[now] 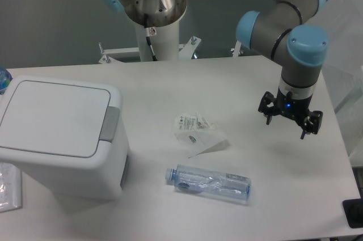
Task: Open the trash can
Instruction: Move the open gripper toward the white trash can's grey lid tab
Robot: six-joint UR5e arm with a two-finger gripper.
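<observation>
In the fixed camera's view, you have the trash can sitting at the left end of the white bench, by far the biggest thing there. It is a boxy white bin with rounded corners. Its flat white lid lies down flush on the body, so the can is shut. The grey push-button tab sits at the lid's right edge, on the side that faces the middle of the bench.

Your arm reaches in from the upper right, its grey links joined by light blue caps. The claw hangs over the right part of the bench, well apart from the trash can, pointing down. Its two black fingers stand spread with a gap between them and nothing in it, so you can take the claw as open and empty. From this angle you cannot tell whether the fingertips touch the bench.

Between the can and the claw, near the middle of the bench, lies a crumpled clear plastic wrapper with a printed label on it. Just below it, a clear plastic bottle rests on its side, its cap end pointing left toward the can.

At the far left edge, a bit of another clear plastic item shows beside the can's base.

The arm's white mounting post stands behind the bench at the top centre.
</observation>
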